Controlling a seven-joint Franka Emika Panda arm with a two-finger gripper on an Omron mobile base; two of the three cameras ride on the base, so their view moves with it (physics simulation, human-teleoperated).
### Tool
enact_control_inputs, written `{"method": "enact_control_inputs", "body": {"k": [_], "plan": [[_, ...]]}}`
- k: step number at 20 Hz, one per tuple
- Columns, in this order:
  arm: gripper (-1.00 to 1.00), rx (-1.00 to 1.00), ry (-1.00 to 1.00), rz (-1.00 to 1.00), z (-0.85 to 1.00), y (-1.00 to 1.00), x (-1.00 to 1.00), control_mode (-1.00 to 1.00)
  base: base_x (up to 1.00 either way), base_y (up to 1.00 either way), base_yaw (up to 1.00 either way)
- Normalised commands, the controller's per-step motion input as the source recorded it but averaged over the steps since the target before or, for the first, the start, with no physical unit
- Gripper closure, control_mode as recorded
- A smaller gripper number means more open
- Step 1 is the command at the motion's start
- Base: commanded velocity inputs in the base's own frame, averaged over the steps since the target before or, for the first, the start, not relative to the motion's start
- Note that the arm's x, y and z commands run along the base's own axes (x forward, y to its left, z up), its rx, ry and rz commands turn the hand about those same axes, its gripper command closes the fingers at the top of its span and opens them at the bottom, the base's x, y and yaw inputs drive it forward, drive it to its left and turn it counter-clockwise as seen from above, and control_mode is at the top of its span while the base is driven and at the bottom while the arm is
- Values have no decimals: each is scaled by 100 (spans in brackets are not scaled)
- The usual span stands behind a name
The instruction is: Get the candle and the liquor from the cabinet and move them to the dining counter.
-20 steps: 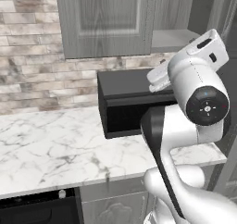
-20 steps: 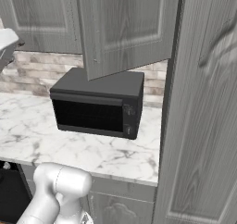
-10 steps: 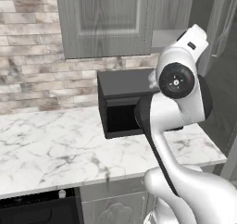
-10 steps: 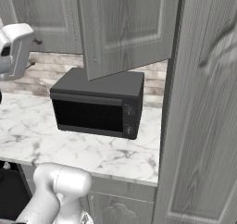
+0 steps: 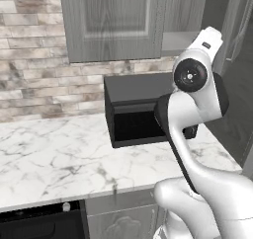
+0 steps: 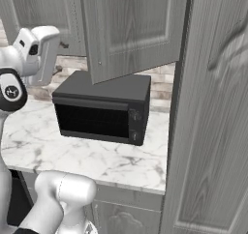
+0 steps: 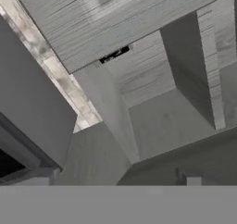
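The arm had swung up beside the black microwave [image 6: 101, 107], jaws spread wide and empty, facing the cabinet [image 7: 152, 102], its contents hidden.

Microwave [image 6: 101, 107] sits on worktop [image 5: 54, 159], at its back edge vs brick wall [image 5: 29, 80], toward the right end. Cabinet [image 5: 116, 20] hangs on wall above microwave; one door [image 6: 131, 27] swung open, out over microwave top. Tall panel [image 6: 213, 122] stands right of microwave, at worktop's right end. Arm [image 5: 195, 99] rises before microwave, in front of worktop's front edge.
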Motion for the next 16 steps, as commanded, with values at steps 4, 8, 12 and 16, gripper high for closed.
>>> {"method": "enact_control_inputs", "body": {"k": [4, 8, 12, 16], "plan": [[-100, -8, 11, -7, -20, -48, 28, -100, 0, 0, 0], [-100, -9, 13, -8, -16, -43, 24, -100, 0, 0, 0], [-100, -9, 12, -9, -13, -39, 13, -100, 0, 0, 0], [-100, -9, 0, -7, -7, -50, -5, -100, 0, 0, 0]]}}
